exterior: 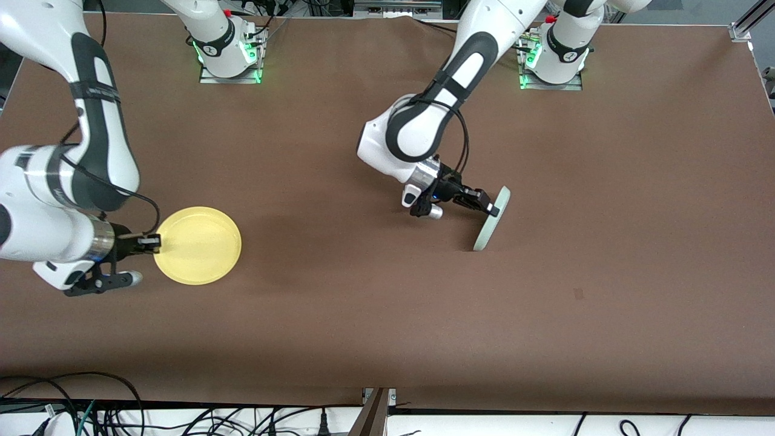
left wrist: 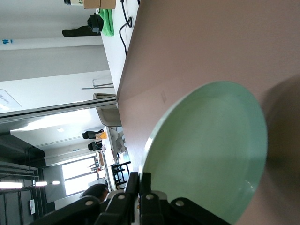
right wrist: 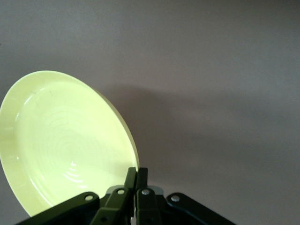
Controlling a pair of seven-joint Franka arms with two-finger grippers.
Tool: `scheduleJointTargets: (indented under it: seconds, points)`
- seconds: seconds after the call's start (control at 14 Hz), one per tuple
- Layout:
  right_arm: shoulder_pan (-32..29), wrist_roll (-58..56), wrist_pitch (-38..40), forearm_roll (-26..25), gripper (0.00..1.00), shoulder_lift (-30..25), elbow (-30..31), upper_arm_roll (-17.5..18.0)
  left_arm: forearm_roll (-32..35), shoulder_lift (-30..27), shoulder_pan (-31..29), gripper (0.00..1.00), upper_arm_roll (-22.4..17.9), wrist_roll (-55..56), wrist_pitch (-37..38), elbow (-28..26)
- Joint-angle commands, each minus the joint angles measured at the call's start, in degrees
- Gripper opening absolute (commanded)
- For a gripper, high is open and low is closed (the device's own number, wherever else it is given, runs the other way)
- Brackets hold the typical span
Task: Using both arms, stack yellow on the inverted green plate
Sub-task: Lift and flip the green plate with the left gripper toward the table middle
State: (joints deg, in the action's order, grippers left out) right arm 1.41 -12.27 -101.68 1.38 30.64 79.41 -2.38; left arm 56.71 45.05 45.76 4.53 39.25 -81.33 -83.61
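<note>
The yellow plate (exterior: 197, 244) faces up near the right arm's end of the table. My right gripper (exterior: 154, 243) is shut on its rim; the right wrist view shows the plate (right wrist: 61, 140) clamped between the fingers (right wrist: 137, 178). The pale green plate (exterior: 491, 219) stands on edge near the table's middle, its lower edge at the cloth. My left gripper (exterior: 491, 209) is shut on its rim. In the left wrist view the green plate (left wrist: 211, 150) takes up the lower right of the picture, with the gripper (left wrist: 139, 180) pinching its rim.
The brown tablecloth (exterior: 387, 315) covers the whole table. Cables and a white strip run along the edge nearest the front camera (exterior: 181, 418). The arm bases (exterior: 230, 54) stand along the edge farthest from that camera.
</note>
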Motion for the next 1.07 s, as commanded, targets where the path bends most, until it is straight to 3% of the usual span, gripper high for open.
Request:
scheduleJointTargets:
  seconds: [0.0,0.29,0.5,0.79,1.0]
  points:
    - [-1.1,-2.7,4.5,0.5,0.0,-3.8,0.5,0.1,-7.1,3.7,-0.7,1.0,0.7,3.9,-4.2,2.7]
    - [-1.6,-3.6,6.3,0.5,0.0,-5.1,0.5,-0.2,-17.0,3.6,-1.5,1.0,0.6,3.8,-4.8,9.2]
    - [-1.7,-4.0,6.8,0.5,0.0,-5.8,0.5,-0.5,-29.0,3.4,-3.3,1.0,0.3,4.4,-8.4,14.0]
    - [-1.7,-3.5,6.8,0.6,0.0,-5.8,0.5,-0.3,-43.4,2.1,-9.7,1.0,0.6,5.4,-15.0,15.6]
    - [-1.5,-2.9,6.1,2.4,0.0,-5.5,0.6,-0.1,-47.5,2.6,-12.4,1.0,0.7,5.1,-22.8,14.4]
